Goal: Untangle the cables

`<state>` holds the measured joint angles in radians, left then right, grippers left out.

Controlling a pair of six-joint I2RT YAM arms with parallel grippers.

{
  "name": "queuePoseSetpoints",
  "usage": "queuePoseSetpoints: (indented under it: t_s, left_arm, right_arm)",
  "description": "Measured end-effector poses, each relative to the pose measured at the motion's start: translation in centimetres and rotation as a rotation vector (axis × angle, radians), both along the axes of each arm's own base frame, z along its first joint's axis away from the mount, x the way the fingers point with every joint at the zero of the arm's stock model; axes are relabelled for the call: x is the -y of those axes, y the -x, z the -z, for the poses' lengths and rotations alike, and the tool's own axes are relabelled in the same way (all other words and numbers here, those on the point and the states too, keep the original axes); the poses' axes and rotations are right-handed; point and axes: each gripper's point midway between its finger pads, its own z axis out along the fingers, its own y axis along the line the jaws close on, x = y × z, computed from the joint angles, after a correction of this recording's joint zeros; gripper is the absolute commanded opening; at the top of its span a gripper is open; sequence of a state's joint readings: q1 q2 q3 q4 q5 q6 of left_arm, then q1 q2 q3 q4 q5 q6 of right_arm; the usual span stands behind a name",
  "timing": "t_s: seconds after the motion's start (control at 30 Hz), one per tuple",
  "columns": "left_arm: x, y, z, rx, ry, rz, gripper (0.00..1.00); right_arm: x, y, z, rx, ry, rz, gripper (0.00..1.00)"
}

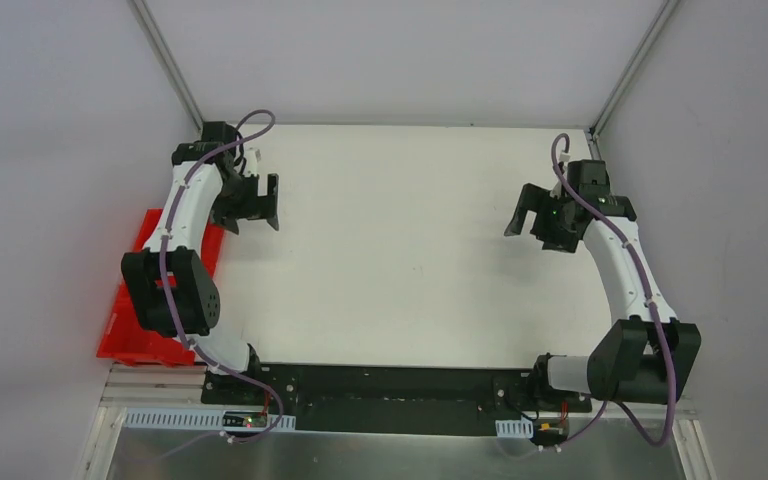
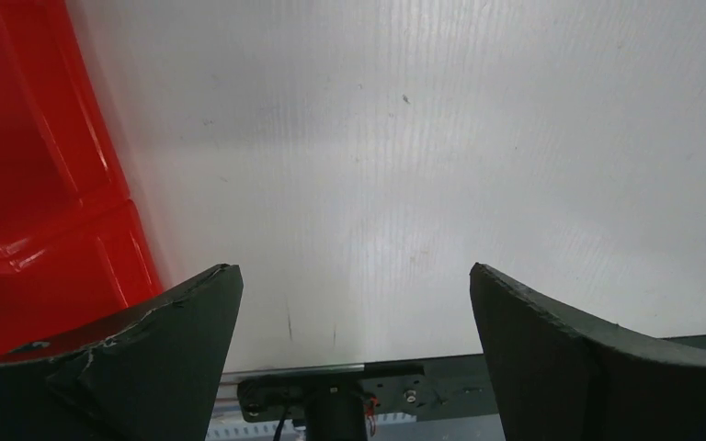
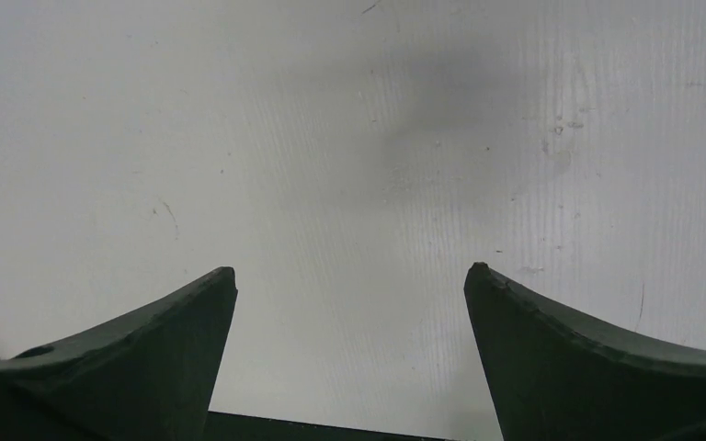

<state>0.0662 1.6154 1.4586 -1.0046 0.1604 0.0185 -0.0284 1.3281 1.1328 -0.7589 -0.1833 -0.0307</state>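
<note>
Nearest you, one flat black base plate (image 1: 400, 385) carries both arm bases. In front of it lie a brushed metal sheet (image 1: 390, 458) and two white slotted strips (image 1: 175, 420). One thick purple lead (image 1: 165, 290) runs along each white arm, two in all.

Just beside the counter's left edge sits one glossy red plastic bin (image 1: 125, 335), partly under the left arm's elbow. In the left wrist view its smooth moulded wall (image 2: 28, 184) is next to the white surface.

The counter (image 1: 410, 260) is a matte white sheet with fine parallel ridges. Both wrist views show a few scuffs and dark specks on it.

Further out, the left gripper (image 1: 253, 208) hangs over the far left of the counter and the right gripper (image 1: 532, 225) over the far right, well apart. Each has two dark, matte, wedge-shaped fingers (image 2: 175, 349) with curved inner edges. Both sets of jaws stand wide apart, with only bare counter between them.

You have no sight of the cables to untangle in the top view, so you cannot place them.

At the far corners, two bare aluminium posts (image 1: 165, 60) slant up against plain pale walls.
</note>
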Motion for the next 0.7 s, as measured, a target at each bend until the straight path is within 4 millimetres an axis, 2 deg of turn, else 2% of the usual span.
queuePoseSetpoints:
  t_s: [0.07,0.13,0.23,0.33,0.4,0.5,0.6,0.7]
  left_arm:
    - [-0.1,-0.6,-0.7,0.015,-0.004,0.016,1.00]
    - [-0.4,-2.2,-2.1,0.036,-0.008,0.037,1.00]
    - [-1.4,-6.4,-4.1,0.095,-0.027,0.069,1.00]
    - [-3.3,-11.2,-4.9,0.137,-0.068,0.087,1.00]
    - [-4.7,-13.7,-4.5,0.154,-0.094,0.090,1.00]
    - [-7.4,-16.3,-2.4,0.145,-0.134,0.089,1.00]
    - [-9.8,-17.1,0.1,0.106,-0.156,0.075,1.00]
    - [-11.9,-16.9,2.5,0.054,-0.172,0.055,1.00]
  right_arm:
    - [-0.1,-0.2,-0.7,0.032,-0.005,-0.003,0.99]
    - [-0.2,-0.4,-1.2,0.058,-0.008,-0.006,0.99]
    - [-0.4,-0.5,-1.3,0.068,-0.014,-0.017,0.99]
    - [-0.7,-0.2,-0.9,0.059,-0.029,-0.029,0.99]
    - [-0.9,-0.1,-0.7,0.054,-0.037,-0.040,0.99]
    - [-1.4,0.1,-0.8,0.056,-0.061,-0.072,0.99]
    - [-2.1,0.1,-0.7,0.040,-0.094,-0.100,0.99]
    - [-2.7,0.0,-0.3,0.014,-0.126,-0.124,0.99]
